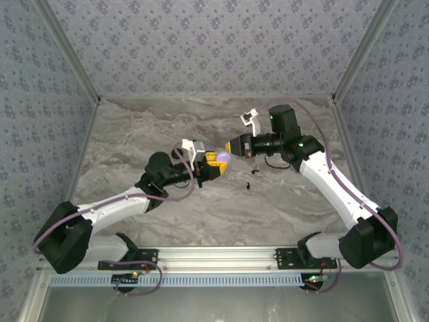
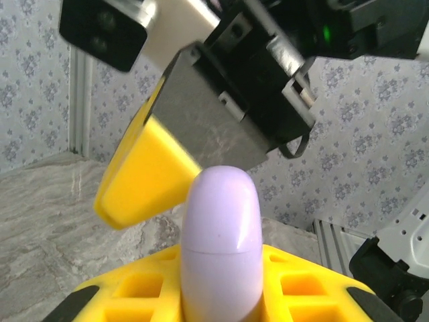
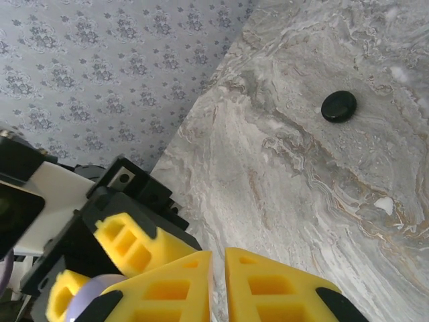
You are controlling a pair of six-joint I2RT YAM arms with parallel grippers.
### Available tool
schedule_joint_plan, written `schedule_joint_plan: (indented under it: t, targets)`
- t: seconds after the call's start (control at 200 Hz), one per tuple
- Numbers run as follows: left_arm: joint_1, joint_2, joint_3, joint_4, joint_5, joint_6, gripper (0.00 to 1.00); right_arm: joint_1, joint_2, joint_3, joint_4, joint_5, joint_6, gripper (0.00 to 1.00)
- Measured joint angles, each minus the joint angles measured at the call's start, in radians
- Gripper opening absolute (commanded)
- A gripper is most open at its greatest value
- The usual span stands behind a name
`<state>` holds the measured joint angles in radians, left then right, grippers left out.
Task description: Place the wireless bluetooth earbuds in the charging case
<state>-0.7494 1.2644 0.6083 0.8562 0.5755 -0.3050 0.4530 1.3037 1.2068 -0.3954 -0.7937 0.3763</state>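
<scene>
My left gripper (image 1: 213, 159) is shut on the pale lilac, egg-shaped charging case (image 2: 221, 248), which stands upright between its yellow fingers (image 2: 301, 288) with its lid closed. The case (image 1: 222, 157) hangs above the middle of the table. My right gripper (image 1: 233, 149) meets it from the right, its jaws slightly open with nothing between them, and one yellow finger (image 2: 144, 174) reaches just beside the case's top. In the right wrist view the case (image 3: 94, 292) peeks out left of my right gripper (image 3: 218, 282). A tiny black piece (image 1: 249, 186), likely an earbud, lies on the table below the grippers.
A round black puck (image 3: 339, 106) and a small pale fleck (image 3: 384, 204) lie on the marble tabletop (image 1: 134, 147). Patterned walls close in the back and both sides. Another small dark bit (image 1: 257, 170) sits under the right wrist.
</scene>
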Motion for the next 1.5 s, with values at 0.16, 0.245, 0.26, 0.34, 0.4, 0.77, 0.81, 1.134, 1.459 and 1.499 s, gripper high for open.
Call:
schedule_joint_plan:
  t: [0.16, 0.245, 0.26, 0.34, 0.4, 0.77, 0.81, 1.134, 1.459, 1.499]
  targets:
    - [-0.003, 0.002, 0.0, -0.023, -0.023, -0.003, 0.24, 0.002, -0.014, 0.0, 0.0, -0.008, -0.001, 0.16]
    - [-0.003, 0.002, 0.0, -0.033, -0.035, -0.003, 0.24, 0.003, -0.016, 0.0, -0.006, 0.006, -0.004, 0.17]
    - [-0.003, 0.002, 0.0, -0.036, -0.04, -0.003, 0.24, 0.004, -0.017, 0.0, -0.008, 0.011, -0.005, 0.17]
    - [-0.003, 0.002, 0.0, -0.064, -0.062, -0.005, 0.25, 0.004, -0.019, 0.001, -0.04, 0.07, -0.013, 0.18]
    - [-0.003, 0.002, 0.005, -0.101, -0.09, -0.012, 0.25, 0.008, -0.019, 0.004, -0.071, 0.141, -0.019, 0.18]
    - [0.008, 0.103, 0.186, -0.389, -0.311, -0.081, 0.29, 0.001, -0.055, 0.004, -0.185, 0.518, -0.026, 0.2]
    - [0.018, 0.122, 0.206, -0.421, -0.332, -0.099, 0.29, -0.003, -0.058, -0.003, -0.187, 0.538, -0.026, 0.19]
    - [0.121, 0.287, 0.388, -0.682, -0.388, -0.209, 0.29, -0.028, -0.068, -0.082, -0.239, 0.637, -0.026, 0.2]
    - [0.19, 0.505, 0.589, -0.841, -0.336, -0.247, 0.29, -0.033, -0.097, -0.121, -0.262, 0.682, -0.024, 0.2]
    - [0.195, 0.531, 0.614, -0.852, -0.327, -0.247, 0.29, -0.033, -0.1, -0.129, -0.263, 0.683, -0.023, 0.2]
